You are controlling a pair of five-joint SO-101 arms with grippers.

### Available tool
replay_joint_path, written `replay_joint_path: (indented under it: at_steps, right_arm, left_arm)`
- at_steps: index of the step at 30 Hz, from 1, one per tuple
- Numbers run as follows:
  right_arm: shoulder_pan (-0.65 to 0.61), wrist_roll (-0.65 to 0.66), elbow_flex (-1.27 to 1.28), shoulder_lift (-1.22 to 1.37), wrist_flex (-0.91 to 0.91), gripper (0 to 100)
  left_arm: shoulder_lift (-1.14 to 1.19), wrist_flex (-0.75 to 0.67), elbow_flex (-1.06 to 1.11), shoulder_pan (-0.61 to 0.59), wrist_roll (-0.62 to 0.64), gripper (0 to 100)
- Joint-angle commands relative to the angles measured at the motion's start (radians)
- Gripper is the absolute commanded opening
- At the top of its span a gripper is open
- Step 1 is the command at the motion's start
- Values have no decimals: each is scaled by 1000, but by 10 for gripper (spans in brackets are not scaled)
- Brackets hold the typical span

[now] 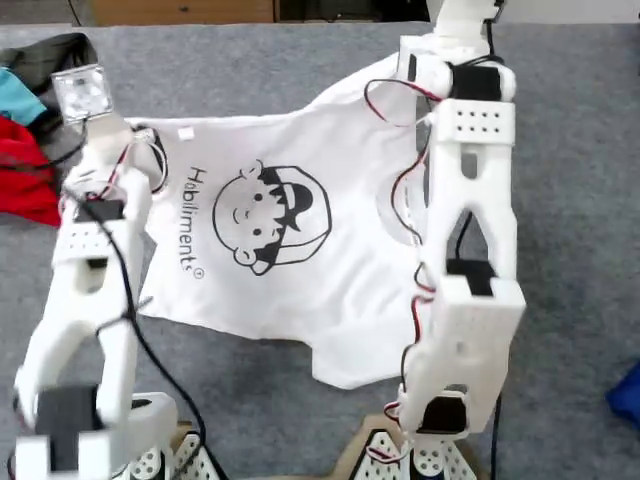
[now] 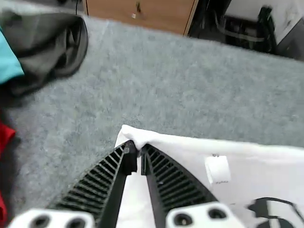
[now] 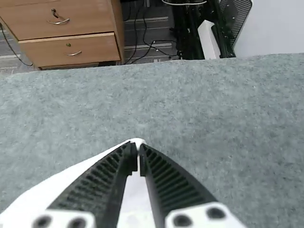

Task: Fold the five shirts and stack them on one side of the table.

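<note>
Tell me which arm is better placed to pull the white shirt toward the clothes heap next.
Left, probably: left claw pinches the white shirt at the corner nearest the clothes heap; right claw holds the opposite side.

The right end effector (image 3: 137, 154) has its black ribbed fingers (image 3: 95, 185) pressed together on a white shirt (image 3: 28, 203), at what seems to be a corner of the cloth. The shirt lies on the grey table (image 3: 213, 109). Beyond the table's far edge stand wooden drawers (image 3: 61, 28) with metal handles, then dark cables (image 3: 152, 33) and a white box (image 3: 209, 33).
</note>
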Motion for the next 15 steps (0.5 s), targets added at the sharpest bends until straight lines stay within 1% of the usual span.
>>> replay_joint_path:
  at_steps: [1, 4, 8, 12, 15]
  right_arm:
    - [44, 3, -248, 73, 72, 6]
    - [54, 3, -418, 127, 187, 6]
    - [56, 3, -615, 170, 293, 6]
    - [51, 3, -736, 202, 308, 6]
    - [54, 3, -762, 220, 305, 6]
  left_arm:
    - [157, -21, -186, -12, 9, 19]
    - [257, -21, -301, -8, 15, 19]
    - [277, -20, -414, -5, 81, 19]
    - [283, -21, -509, 12, 87, 19]
    - [285, -23, -551, 31, 87, 19]
